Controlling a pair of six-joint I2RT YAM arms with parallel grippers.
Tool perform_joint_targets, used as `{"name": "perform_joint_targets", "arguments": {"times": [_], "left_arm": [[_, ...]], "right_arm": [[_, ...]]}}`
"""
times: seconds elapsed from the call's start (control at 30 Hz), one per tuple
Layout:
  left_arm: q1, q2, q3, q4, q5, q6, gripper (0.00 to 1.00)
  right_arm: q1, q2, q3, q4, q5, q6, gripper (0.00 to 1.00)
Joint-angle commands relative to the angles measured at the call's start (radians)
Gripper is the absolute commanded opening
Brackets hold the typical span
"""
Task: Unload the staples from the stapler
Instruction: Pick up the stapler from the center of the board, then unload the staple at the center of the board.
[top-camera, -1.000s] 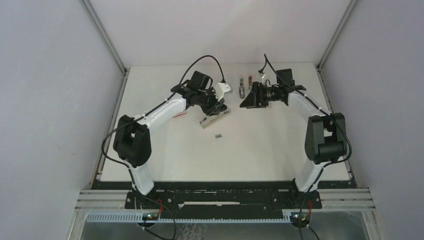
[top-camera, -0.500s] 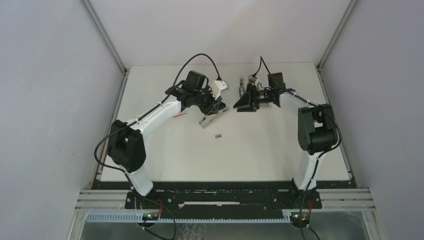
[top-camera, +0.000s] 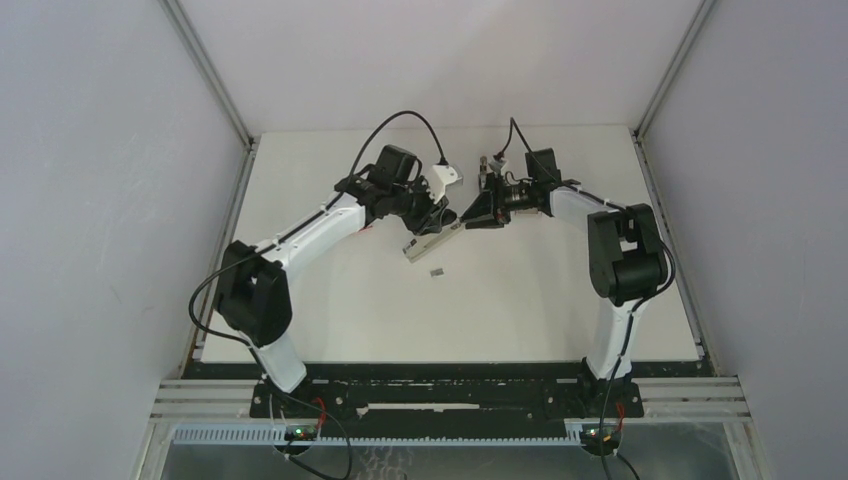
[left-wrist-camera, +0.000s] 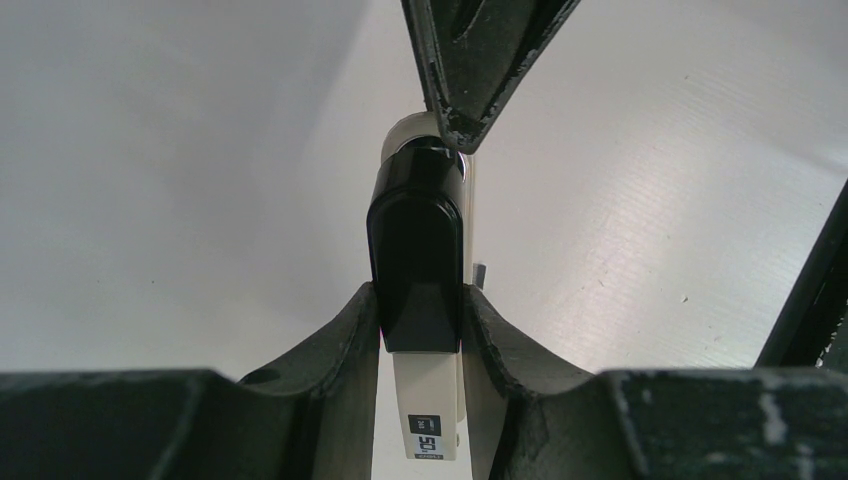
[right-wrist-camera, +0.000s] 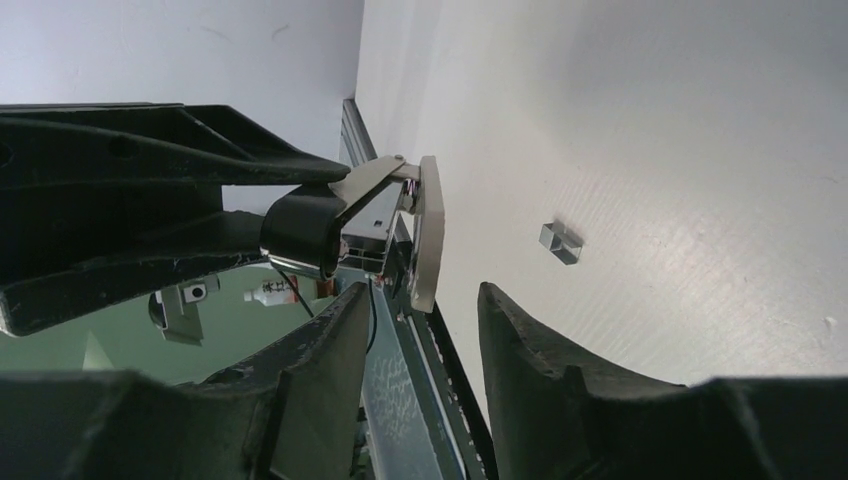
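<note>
The room was a plain booth with pale grey walls, aluminium posts running up the corners, and a white table (top-camera: 520, 310) filling the floor of it. A black rail with wiring ran along the table's near edge, where both arms were bolted.

The left arm (top-camera: 300, 232), white with black joints, reached up and inward toward the middle of the table. The right arm (top-camera: 622, 262) stood taller at its base and folded back leftward, so the two wrists nearly met near the far centre.

The left gripper (top-camera: 428, 216) was clamped on the stapler (top-camera: 430, 241). From its wrist camera the fingers (left-wrist-camera: 345, 330) pressed either side of the glossy black top arm of the stapler (left-wrist-camera: 415, 235), with the pale base showing beneath and a small label near its end. I could not tell whether the stapler touched the table.

The right gripper (top-camera: 482, 213) sat just beside the stapler's far end with its fingers spread. From its own camera the tip of the stapler (right-wrist-camera: 400, 228) showed end-on, with a rounded black cap, a metal channel and a pale curved base plate, and that plate reached down toward the gap at the right gripper (right-wrist-camera: 422, 300). Contact there I could not make out.

A short strip of staples (top-camera: 437, 271) lay alone on the table, near the stapler on the side toward the arms' bases, and appeared as a tiny silver block (right-wrist-camera: 560, 243).
</note>
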Motion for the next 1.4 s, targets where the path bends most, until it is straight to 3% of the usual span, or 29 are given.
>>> {"name": "perform_joint_targets", "arguments": {"times": [0.0,1.07,1.17,1.33,1.37], "left_arm": [[-0.011,-0.080,-0.003,0.064,0.038,-0.020,0.00],[-0.060,-0.070,0.006,0.058,0.001,-0.015,0.00],[-0.062,-0.067,0.002,0.063,-0.009,-0.016,0.00],[-0.063,-0.060,-0.002,0.072,-0.024,-0.016,0.00],[-0.063,-0.059,-0.003,0.073,-0.025,-0.015,0.00]], "right_arm": [[0.004,0.017,0.002,0.037,-0.025,0.010,0.42],[0.066,0.083,-0.017,0.093,-0.055,0.070,0.28],[0.074,0.087,-0.017,0.097,-0.062,0.078,0.22],[0.077,0.088,-0.017,0.109,-0.081,0.097,0.00],[0.077,0.087,-0.017,0.111,-0.084,0.099,0.00]]}}
